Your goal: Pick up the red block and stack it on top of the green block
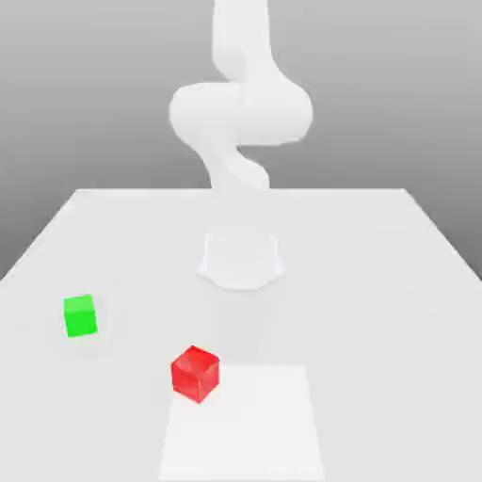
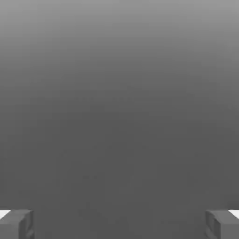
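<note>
The red block point(image 1: 195, 373) lies on the white table point(image 1: 377, 282) toward the front, a little to the exterior view's left of centre. The green block point(image 1: 80, 315) rests on the table further to the exterior view's left and slightly further back, well apart from the red one. In the hand view my gripper point(image 2: 119, 224) is open, its two grey fingertips point(image 2: 16, 224) standing far apart with nothing between them. That view looks onto plain grey background, with neither block in it.
The white arm's base point(image 1: 241, 262) stands at the table's middle, its links rising and folding above it. A pale rectangular patch point(image 1: 243, 424) lies at the front of the table, right beside the red block.
</note>
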